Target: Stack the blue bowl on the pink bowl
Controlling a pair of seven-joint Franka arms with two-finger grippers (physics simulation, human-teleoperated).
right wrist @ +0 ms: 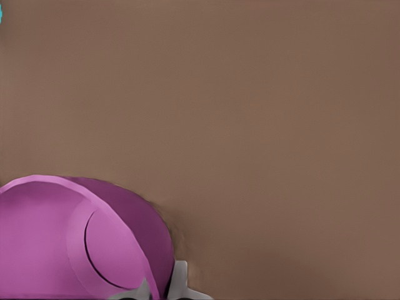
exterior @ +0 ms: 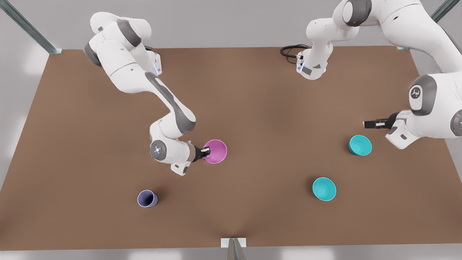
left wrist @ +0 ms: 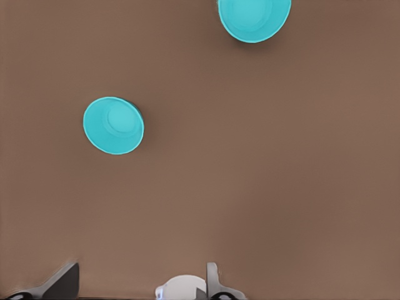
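The pink bowl lies left of the table's middle in the front view. My right gripper is shut on its rim, one finger inside and one outside. In the right wrist view the pink bowl sits right at the fingertips. Two blue bowls that look alike stand on the front view's right, one farther back and one nearer the front. My left gripper hovers open just behind the farther one, holding nothing. The left wrist view shows both blue bowls ahead of the spread fingers.
A small purplish-blue cup stands near the front on the front view's left. The brown table runs wide between the two arms. A metal bracket marks the front edge.
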